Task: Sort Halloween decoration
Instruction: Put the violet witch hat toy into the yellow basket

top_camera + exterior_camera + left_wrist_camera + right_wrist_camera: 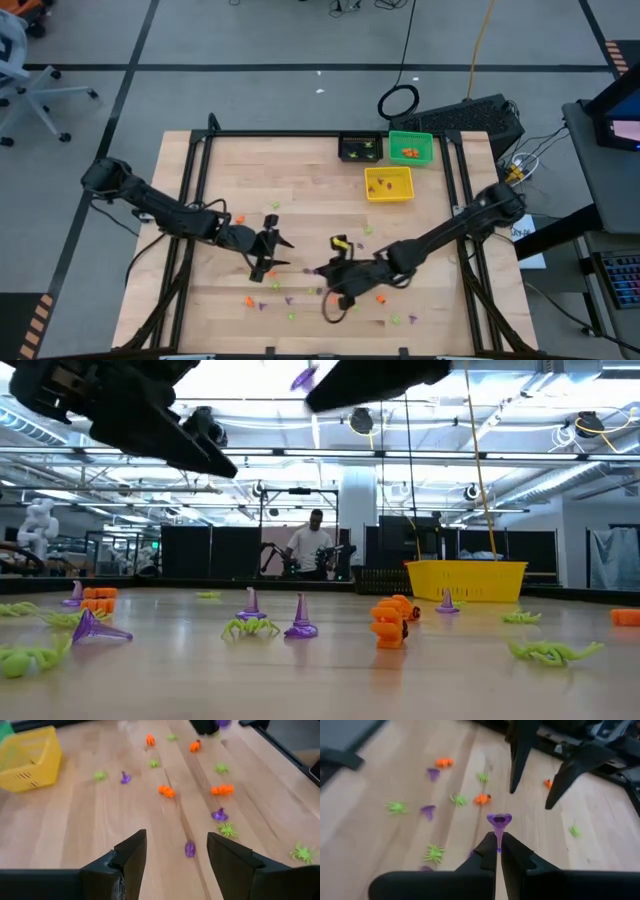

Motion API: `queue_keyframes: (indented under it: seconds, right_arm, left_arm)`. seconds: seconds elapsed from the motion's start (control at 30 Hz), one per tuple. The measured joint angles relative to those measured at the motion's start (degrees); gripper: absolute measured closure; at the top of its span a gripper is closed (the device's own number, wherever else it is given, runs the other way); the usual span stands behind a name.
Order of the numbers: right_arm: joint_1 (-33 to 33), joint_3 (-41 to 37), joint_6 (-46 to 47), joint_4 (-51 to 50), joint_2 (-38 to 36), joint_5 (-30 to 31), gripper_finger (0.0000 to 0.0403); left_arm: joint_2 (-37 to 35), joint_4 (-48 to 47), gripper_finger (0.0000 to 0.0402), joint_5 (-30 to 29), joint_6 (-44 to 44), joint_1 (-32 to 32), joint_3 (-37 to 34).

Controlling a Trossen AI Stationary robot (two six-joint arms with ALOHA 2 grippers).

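Over a wooden table strewn with Halloween trinkets, the right gripper hangs clenched on a purple witch hat, pinching only its thin tip, brim outward. The left gripper faces it from about nine o'clock near the table's middle, its fingers spread and empty, with a purple trinket lying on the wood just ahead of the gap. Three bins wait at roughly one o'clock: a black bin, a green bin and a yellow bin. So slight a hold could fail on the way there, a jolt or swing tipping the hat loose among the scattered pieces. The two arms are close enough that a careless turn might also knock them together.
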Motion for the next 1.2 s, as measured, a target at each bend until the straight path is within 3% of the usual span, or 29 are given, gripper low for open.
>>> queue_keyframes:
  seconds: [0.1,0.23,0.4,0.53,0.8,1.2]
  right_arm:
    - [0.3,-6.4,1.4,7.7,-4.2,-0.1,0.0403]
    - [0.2,-17.9,1.5,27.2,-7.9,0.0,0.0403]
    - [-2.6,-29.6,1.0,54.0,-8.4,-0.1,0.0403]
    - [-5.5,-34.4,1.5,66.1,-8.5,-2.0,0.0403]
    - [-11.4,-35.0,9.4,67.4,-8.8,-10.5,0.0403]
    - [-10.2,-35.0,5.2,67.0,-8.8,-10.6,0.0403]
  left_arm:
    - [0.0,0.6,0.0194,-2.9,0.0,-1.5,0.0]
    - [0.0,1.7,0.0194,-4.6,1.0,-2.9,0.0]
    - [0.1,4.5,0.0194,-5.9,1.0,-3.8,0.0]
    - [0.1,5.7,0.0194,-5.9,0.5,-3.8,0.0]
    - [0.1,5.9,0.0194,-5.8,0.4,-3.8,0.0]
    - [0.1,5.9,0.0194,-5.6,-0.5,-3.9,0.0]
